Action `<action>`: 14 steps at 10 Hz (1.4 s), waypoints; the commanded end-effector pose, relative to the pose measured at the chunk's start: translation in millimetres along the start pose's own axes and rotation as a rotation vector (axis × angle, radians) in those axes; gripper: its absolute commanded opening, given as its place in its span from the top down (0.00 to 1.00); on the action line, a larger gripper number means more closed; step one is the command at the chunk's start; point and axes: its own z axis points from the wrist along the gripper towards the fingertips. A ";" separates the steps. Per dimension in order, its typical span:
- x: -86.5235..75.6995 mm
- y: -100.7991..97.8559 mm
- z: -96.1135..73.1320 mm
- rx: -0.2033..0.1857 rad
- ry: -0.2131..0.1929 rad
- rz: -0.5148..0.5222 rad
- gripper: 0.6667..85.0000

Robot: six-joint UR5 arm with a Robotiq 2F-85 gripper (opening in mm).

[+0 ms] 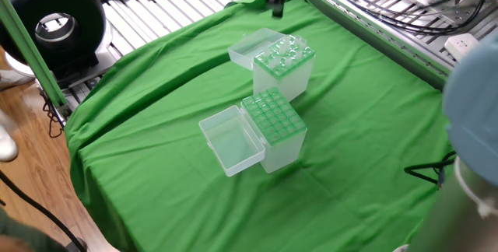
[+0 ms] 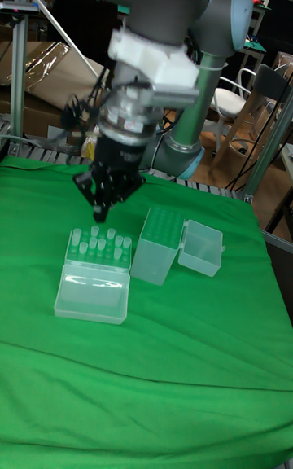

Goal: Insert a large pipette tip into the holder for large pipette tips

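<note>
The holder for large pipette tips (image 1: pixel 273 117) (image 2: pixel 159 230) is a translucent box with a bright green grid top, its clear lid (image 1: pixel 231 139) (image 2: pixel 201 247) hinged open beside it. Behind it in the fixed view stands a similar box (image 1: pixel 285 61) (image 2: pixel 98 247) with a paler top, and several clear large pipette tips stick up from it. My gripper (image 1: pixel 276 5) (image 2: pixel 100 210) hangs above the far edge of that paler box, apart from it. Its dark fingers come together to a point. I see no tip between them.
The paler box's lid (image 1: pixel 250 47) (image 2: pixel 91 294) lies open on the green cloth (image 1: pixel 156 104). A metal frame with cables (image 1: pixel 373 11) runs along the far right. A black round device (image 1: pixel 53 22) stands off the table at the left. The arm's base (image 2: pixel 195 111) rises to the right of the boxes.
</note>
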 end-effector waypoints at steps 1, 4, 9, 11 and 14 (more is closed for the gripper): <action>38.4 -8.9 -33.6 0.007 0.118 0.160 0.98; -6.7 19.1 -13.2 -0.087 0.072 0.339 0.98; -18.0 -22.6 5.5 -0.077 0.107 0.539 1.00; -16.8 -35.4 2.1 -0.110 0.083 0.505 1.00; -9.6 -32.5 6.1 -0.096 0.116 0.509 1.00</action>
